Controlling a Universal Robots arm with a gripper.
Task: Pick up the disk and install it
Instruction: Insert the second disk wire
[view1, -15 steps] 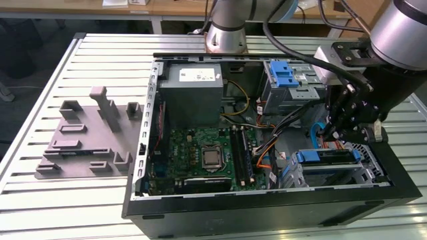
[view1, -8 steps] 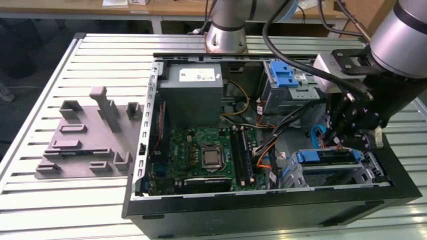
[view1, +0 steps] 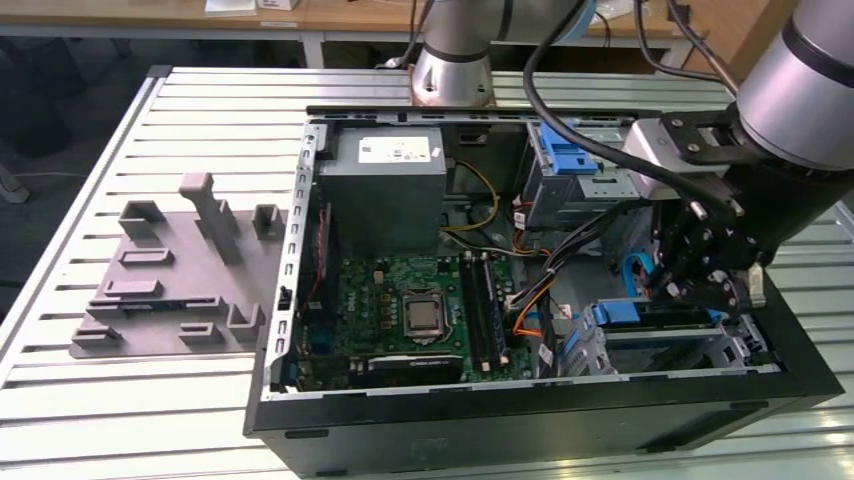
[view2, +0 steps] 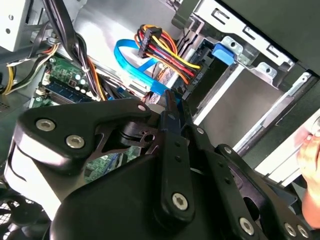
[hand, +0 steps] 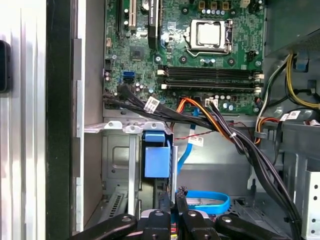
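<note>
The disk (view1: 638, 315) sits in the drive cage at the front corner of the open computer case, on the exterior view's right. Little more than its blue carrier end shows, seen as a blue tab (hand: 155, 156) in the first wrist view and as a blue tab (view2: 223, 53) in the second wrist view. My gripper (view1: 691, 285) hangs inside the case just above that cage. Its fingers are nearly shut in both wrist views (hand: 172, 199) (view2: 169, 102), most likely on something thin. The fingertips stand a short way from the blue tab, apart from it.
A grey power-supply box (view1: 387, 185) and the green motherboard (view1: 407, 310) take up the case's other half. Black and orange cable bundles (hand: 210, 117) and a blue flat cable (view2: 131, 65) run close by the gripper. A grey fixture (view1: 174, 270) lies on the slatted table (view1: 80, 400).
</note>
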